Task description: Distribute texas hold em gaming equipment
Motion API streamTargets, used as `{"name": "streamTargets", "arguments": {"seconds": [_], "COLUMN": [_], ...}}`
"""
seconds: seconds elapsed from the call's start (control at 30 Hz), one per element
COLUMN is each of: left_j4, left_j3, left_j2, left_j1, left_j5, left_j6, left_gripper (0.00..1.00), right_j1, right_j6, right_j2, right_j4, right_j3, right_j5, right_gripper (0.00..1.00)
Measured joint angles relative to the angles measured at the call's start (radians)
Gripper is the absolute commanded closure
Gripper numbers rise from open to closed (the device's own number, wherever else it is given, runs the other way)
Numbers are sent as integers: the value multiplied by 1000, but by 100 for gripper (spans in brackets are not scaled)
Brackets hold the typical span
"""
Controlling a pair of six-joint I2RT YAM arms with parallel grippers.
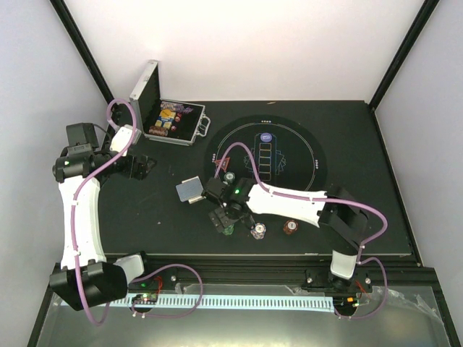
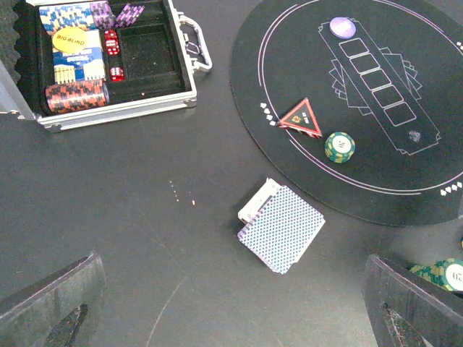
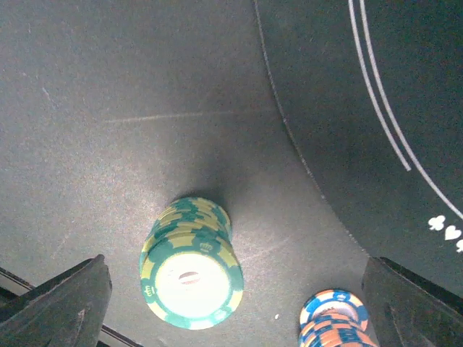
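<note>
Dark bench (image 1: 145,217) with round mat (image 1: 304,144); open silver case (image 1: 173,119) far left. Card deck (image 2: 282,228) face down beside mat, skewed diagonally. Left end effector (image 2: 231,303) spread, empty. Right end effector (image 3: 231,303) spread either side of upright green chip stack (image 3: 192,264), not touching; blue-rimmed stack (image 3: 334,318) cropped at frame edge.

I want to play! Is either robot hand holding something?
Nothing is held. Left gripper and right gripper are open; the green chip stack stands untouched.

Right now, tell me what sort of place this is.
Probably a lab robot cell dressed as a poker table: plain white walls around a black table, a round playing mat, and an open silver case of chips.
</note>
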Motion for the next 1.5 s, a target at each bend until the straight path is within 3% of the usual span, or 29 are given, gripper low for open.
{"name": "streamTargets", "arguments": {"seconds": [0.3,0.77,1.07,1.5], "left_j4": [0,0,-1,-1], "left_j3": [0,2,2,2], "left_j2": [0,0,0,0], "left_j1": [2,8,13,16], "left_j5": [0,0,0,0], "left_j6": [0,0,0,2], "left_gripper": [1,1,1,1], "right_j1": [34,34,38,42], "right_j6": [30,32,40,35], "right_j2": [67,94,94,87], "right_j4": [32,61,62,-9], "right_j3": [-8,-8,-5,99], "right_j5": [-1,-16,-17,-15], "right_gripper": [16,60,79,84]}}
